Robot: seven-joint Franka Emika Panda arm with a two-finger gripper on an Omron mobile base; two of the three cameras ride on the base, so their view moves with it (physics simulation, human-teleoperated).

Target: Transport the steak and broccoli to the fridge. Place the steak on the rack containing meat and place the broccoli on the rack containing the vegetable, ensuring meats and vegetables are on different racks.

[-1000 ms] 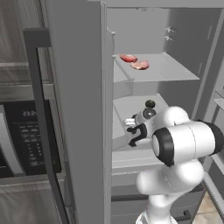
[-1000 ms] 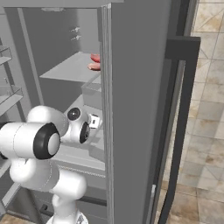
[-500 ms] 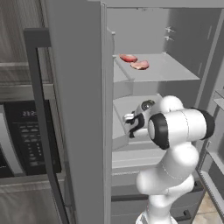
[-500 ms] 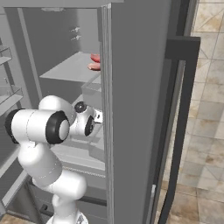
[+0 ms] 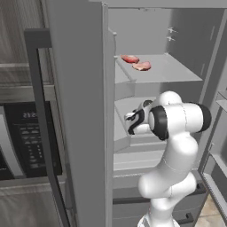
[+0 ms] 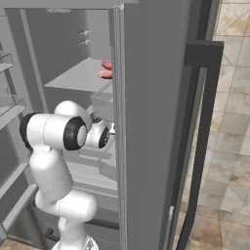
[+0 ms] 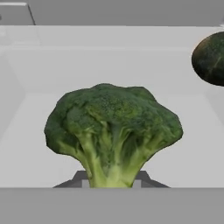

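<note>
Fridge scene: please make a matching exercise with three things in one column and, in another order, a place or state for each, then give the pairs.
Things:
1. bright green broccoli floret
2. pale pink steak slab
3. dark round green vegetable

Places or states:
A. on the fridge's upper pale-grey shelf, beside a darker red meat piece
B. stem between the gripper tips
C. on the lower shelf, behind the floret

Pairs: 1-B, 2-A, 3-C

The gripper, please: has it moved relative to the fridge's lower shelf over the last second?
Yes. The gripper has swung left and deeper over the lower shelf, towards the fridge interior.
</note>
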